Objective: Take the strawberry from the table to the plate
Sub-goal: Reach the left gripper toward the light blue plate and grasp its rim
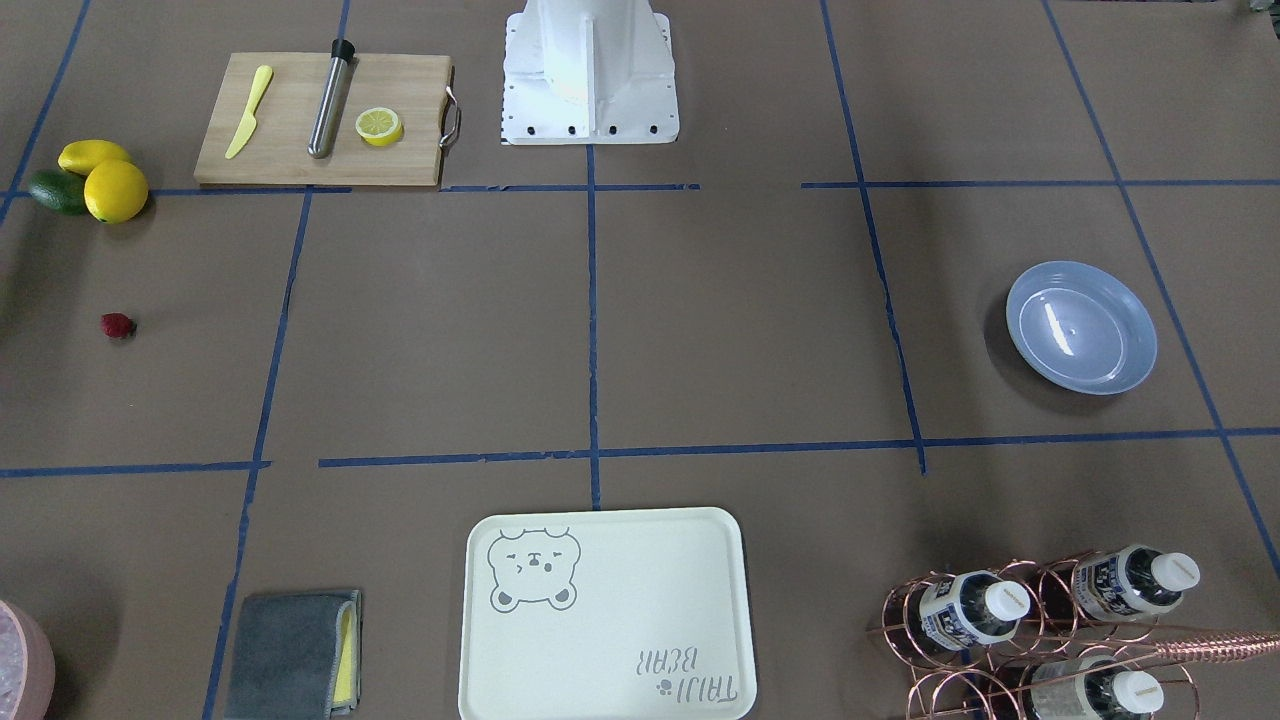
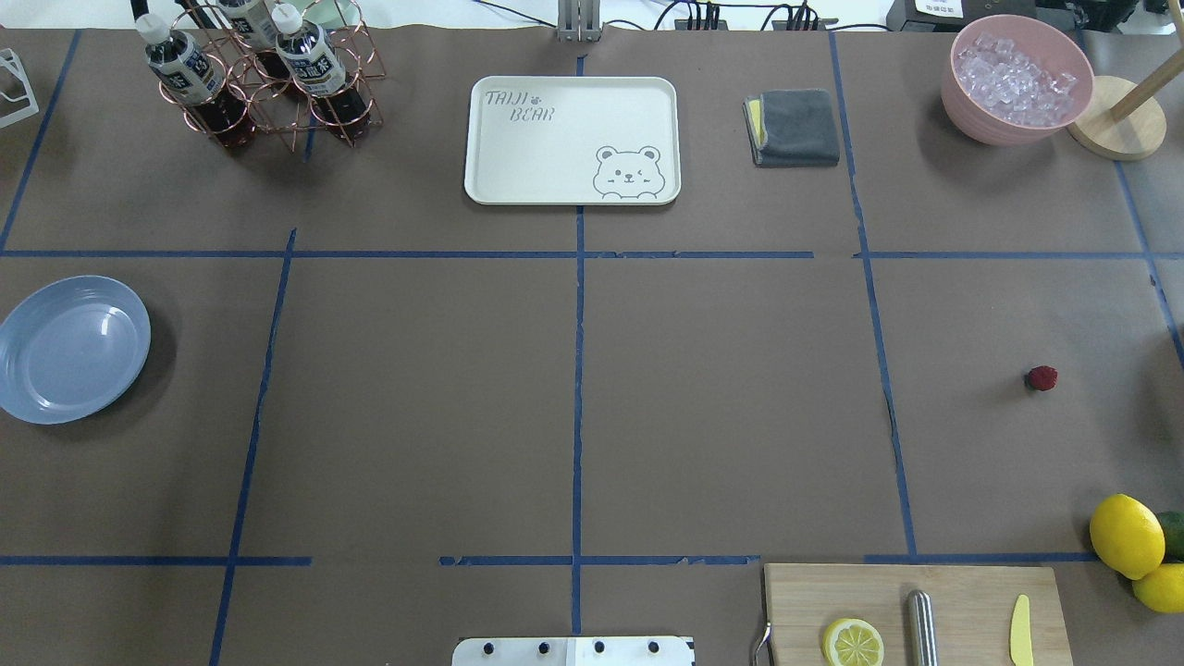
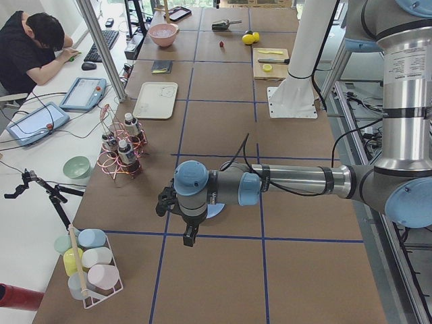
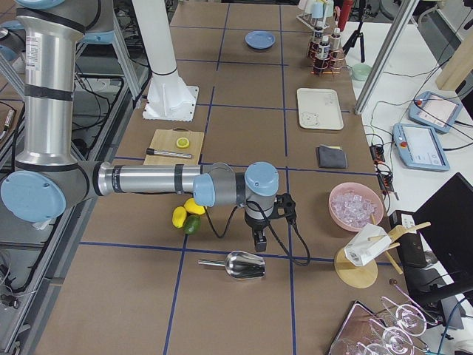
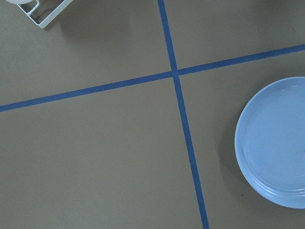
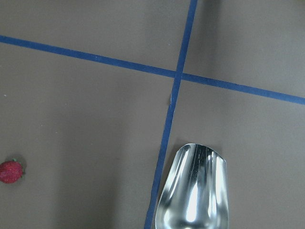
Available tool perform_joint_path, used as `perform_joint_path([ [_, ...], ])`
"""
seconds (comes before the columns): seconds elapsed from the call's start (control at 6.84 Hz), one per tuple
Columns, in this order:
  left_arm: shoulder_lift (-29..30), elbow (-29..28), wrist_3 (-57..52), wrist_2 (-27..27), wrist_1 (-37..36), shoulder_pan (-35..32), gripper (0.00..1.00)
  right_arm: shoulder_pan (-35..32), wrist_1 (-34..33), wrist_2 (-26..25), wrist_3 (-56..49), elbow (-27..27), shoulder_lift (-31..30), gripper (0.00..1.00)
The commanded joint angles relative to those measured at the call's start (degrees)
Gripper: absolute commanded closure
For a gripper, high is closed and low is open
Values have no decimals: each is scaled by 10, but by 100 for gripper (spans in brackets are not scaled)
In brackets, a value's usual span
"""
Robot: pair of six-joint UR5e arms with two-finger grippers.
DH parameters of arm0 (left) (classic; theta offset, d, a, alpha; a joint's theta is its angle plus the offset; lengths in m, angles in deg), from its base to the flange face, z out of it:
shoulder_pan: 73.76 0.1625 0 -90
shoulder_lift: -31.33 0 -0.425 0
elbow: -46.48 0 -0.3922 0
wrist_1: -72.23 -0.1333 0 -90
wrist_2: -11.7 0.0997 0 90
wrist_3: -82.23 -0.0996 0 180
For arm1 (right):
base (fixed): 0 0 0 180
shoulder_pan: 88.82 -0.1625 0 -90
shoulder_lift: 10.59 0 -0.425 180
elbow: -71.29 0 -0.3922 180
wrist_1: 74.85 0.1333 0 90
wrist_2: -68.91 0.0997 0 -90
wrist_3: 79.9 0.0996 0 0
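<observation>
i see one table (image 2: 721,416). one plate (image 2: 74,350) sits at the robot's far left, near the left claw (image 3: 190,236). the right claw (image 4: 260,240) is nearer the one strawberry (image 2: 1042,377), which lies on bare table at far right, at its wrist view's left edge, too round to show an axis. neither claw's opening shows; i cannot tell.

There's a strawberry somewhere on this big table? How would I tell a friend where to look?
Seen from overhead, go to the right end of the table, between the pink bowl of ice and the lemons beside the wooden cutting board. The strawberry lies alone on bare brown paper there. It is tiny and dark red, far smaller than the yellow lemons.
</observation>
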Motion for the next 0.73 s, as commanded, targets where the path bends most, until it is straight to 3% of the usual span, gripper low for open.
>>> perform_joint_path([
  [0.0, -1, 0, -3, 1, 1, 0, 0, 0, 1, 0, -2, 0, 0, 0],
  [0.44, 2, 1, -3, 5, 15, 1, 0, 0, 3, 3, -8, -3, 4, 0],
  [0.58, 2, -2, -1, 6, 55, 2, 0, 4, 4, 4, -4, -7, 11, 0],
])
